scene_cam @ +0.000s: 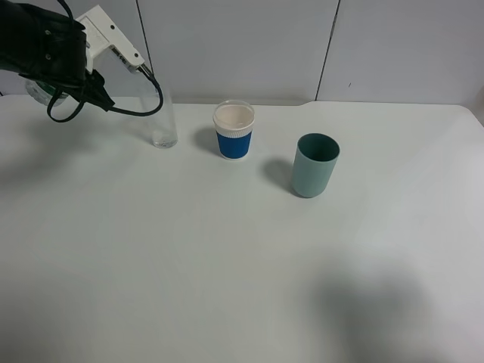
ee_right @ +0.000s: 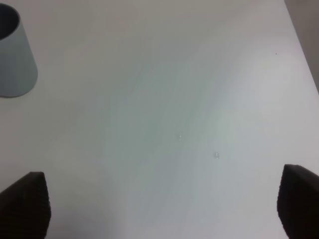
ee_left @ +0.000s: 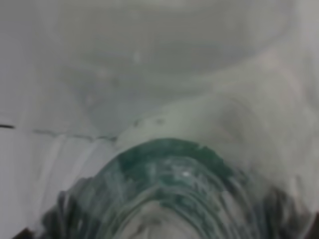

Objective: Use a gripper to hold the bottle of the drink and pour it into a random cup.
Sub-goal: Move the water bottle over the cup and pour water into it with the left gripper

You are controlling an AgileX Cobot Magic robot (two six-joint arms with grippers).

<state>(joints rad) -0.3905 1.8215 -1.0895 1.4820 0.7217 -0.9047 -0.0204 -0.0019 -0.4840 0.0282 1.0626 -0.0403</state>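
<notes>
Item, left gripper (scene_cam: pixel 47 79): I am reading it as clamped on the bottle of the drink (ee_left: pixel 169 184). The bottle is hanging clear of the counter (scene_cam: pixel 227 265) near its far left corner, and its green label is showing in the lower middle of the blurred left wrist view. The jaws themselves are hiding under the arm, so the hold is my judgement, not a sighting. Item, cup (scene_cam: pixel 162 113): the tall clear glass is standing upright close to the far edge, just beside the arm's white bracket (scene_cam: pixel 113 38), with the black cable (scene_cam: pixel 113 110) looping in front of it. Item, right gripper (ee_right: pixel 162 204): its jaws are standing wide apart over bare counter and holding nothing, with the teal cup (ee_right: pixel 12 55) sitting off to one side. Items not in use: the blue-sleeved paper cup (scene_cam: pixel 234 131) is sitting midway along the far edge, and the teal cup is sitting to its right. Step in hand, as I am judging it: bringing the bottle's neck over the glass for the pour. The glass mouth is narrow, so I am planning to centre the neck above the rim before tipping. I am then planning to tilt slowly and hold the cable and bracket off the glass, which looks easy to topple.
</notes>
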